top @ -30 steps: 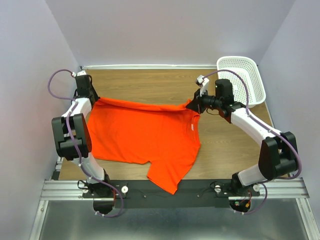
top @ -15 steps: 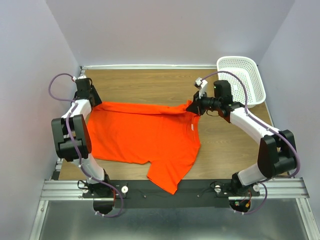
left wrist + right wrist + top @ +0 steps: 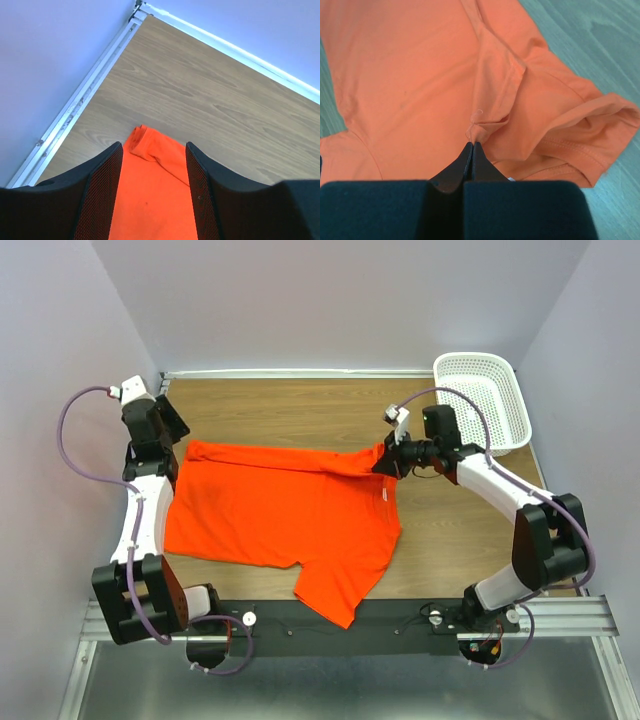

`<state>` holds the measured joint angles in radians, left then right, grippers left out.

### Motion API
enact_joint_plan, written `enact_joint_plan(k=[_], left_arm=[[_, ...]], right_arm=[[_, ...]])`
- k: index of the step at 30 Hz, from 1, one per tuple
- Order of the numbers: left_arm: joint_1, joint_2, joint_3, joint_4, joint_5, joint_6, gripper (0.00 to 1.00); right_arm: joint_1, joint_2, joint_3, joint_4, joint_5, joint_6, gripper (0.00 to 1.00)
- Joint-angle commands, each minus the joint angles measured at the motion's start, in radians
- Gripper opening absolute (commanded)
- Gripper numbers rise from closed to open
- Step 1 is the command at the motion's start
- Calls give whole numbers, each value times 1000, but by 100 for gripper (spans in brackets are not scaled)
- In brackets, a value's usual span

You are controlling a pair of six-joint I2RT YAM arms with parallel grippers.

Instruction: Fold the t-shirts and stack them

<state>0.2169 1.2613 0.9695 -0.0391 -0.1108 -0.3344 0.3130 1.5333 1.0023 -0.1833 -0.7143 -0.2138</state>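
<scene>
The orange t-shirt [image 3: 285, 510] lies spread on the table [image 3: 300, 405]. The right pincer [image 3: 471, 150] is clenched on cloth beside a sleeve. The left pincer [image 3: 153, 150] is released above the far corner. I would lay the pinched cloth down low and flat.

arms [image 3: 140, 525]: white, black joints | cables [image 3: 62, 440]: purple | claws [image 3: 154, 148]: black

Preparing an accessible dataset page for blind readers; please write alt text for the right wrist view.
The right end effector, shut, pinches a small fold of the orange t-shirt. The shirt lies spread over the wooden table, with a hemmed sleeve opening bunched at the right.
</scene>
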Motion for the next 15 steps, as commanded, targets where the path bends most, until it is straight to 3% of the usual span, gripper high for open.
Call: enact_joint_plan(k=[1, 15], left_arm=[[6, -57, -37, 21, 42, -3, 61], [7, -115, -75, 27, 97, 8, 61]], right_arm=[[14, 21, -13, -57, -27, -35, 1], [101, 19, -16, -90, 15, -45, 1]])
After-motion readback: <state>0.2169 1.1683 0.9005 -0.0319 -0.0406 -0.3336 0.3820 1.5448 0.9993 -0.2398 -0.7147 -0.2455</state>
